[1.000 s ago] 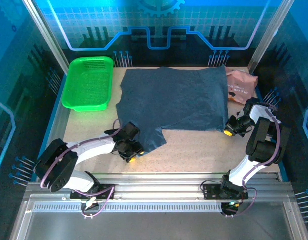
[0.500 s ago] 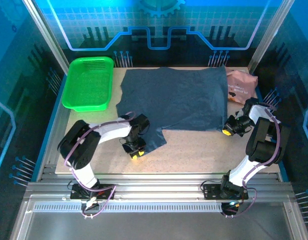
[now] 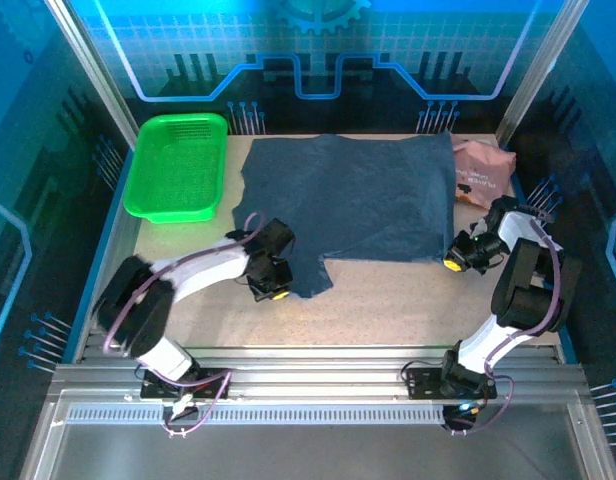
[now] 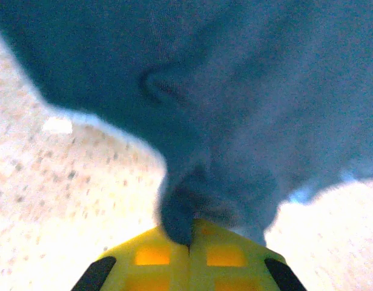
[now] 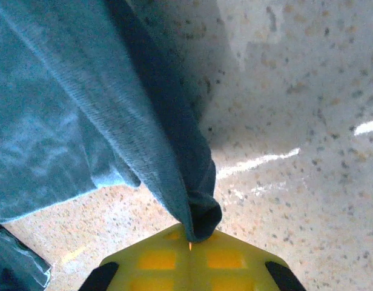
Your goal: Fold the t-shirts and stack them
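While seemingly readying an even fold, pinches slate-blue t-shirt (image 3: 353,200), spread flat on tabletop (image 3: 388,300), at near-left flap with left end effector (image 3: 276,291) and at near-right corner with right end effector (image 3: 454,264), both clamped on cloth, with pink t-shirt (image 3: 483,170) bunched far-right.

The counter (image 3: 408,300) has a pale surface with small dark speckles, and it shows plainly along the near side. A dark blue shirt (image 3: 358,200) lies spread flat over its middle and far part, with one sleeve pointing to the near left. In the far right corner lies a crumpled pink shirt (image 3: 481,172) with a small dark print, just beside the blue shirt. In the far left corner stands a green mesh basket (image 3: 178,165), near the blue shirt's left edge.
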